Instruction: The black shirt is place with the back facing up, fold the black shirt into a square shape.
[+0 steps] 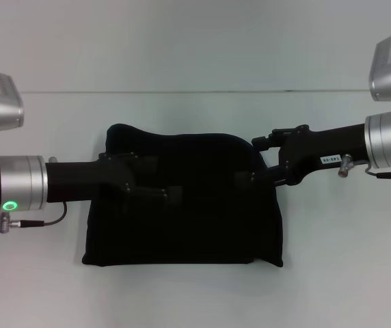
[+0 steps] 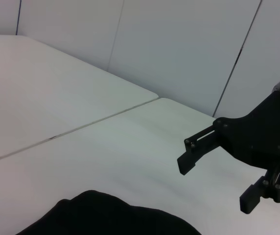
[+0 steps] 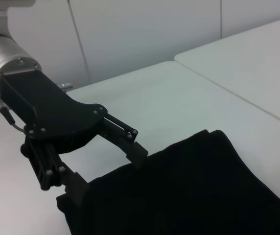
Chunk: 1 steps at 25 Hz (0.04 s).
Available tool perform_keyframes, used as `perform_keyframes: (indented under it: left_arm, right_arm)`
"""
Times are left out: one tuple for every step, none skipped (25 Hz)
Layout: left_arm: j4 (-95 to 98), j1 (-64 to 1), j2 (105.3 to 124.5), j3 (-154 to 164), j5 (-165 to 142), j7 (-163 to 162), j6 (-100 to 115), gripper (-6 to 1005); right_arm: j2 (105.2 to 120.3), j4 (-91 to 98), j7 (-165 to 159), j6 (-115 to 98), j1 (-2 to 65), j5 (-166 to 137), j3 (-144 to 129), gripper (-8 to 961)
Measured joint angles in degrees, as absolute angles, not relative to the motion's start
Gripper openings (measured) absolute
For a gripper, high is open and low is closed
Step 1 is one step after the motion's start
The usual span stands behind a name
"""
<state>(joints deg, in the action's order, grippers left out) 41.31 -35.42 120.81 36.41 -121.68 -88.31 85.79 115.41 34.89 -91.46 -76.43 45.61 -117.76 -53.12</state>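
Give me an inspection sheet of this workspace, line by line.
Surface: white table, with a seam line across it further back.
Job's things: black shirt, already folded into a rough rectangle, lying flat.
Clutter: nothing seen.
Hands: left hand over the shirt, open; right hand at the shirt's right edge, open, holding nothing.
Cables: short grey cable at the left wrist; another at the right wrist.
Surroundings: plain white wall panels.
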Motion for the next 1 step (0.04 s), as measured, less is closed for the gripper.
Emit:
perform_keyframes:
  left_arm:
    - [41.31, -35.54, 120.8, 36.48, -121.67, -88.48, 85.79, 945]
  right_arm:
    - [115.46, 34.89, -91.46, -76.44, 45.74, -117.76, -53.11, 946]
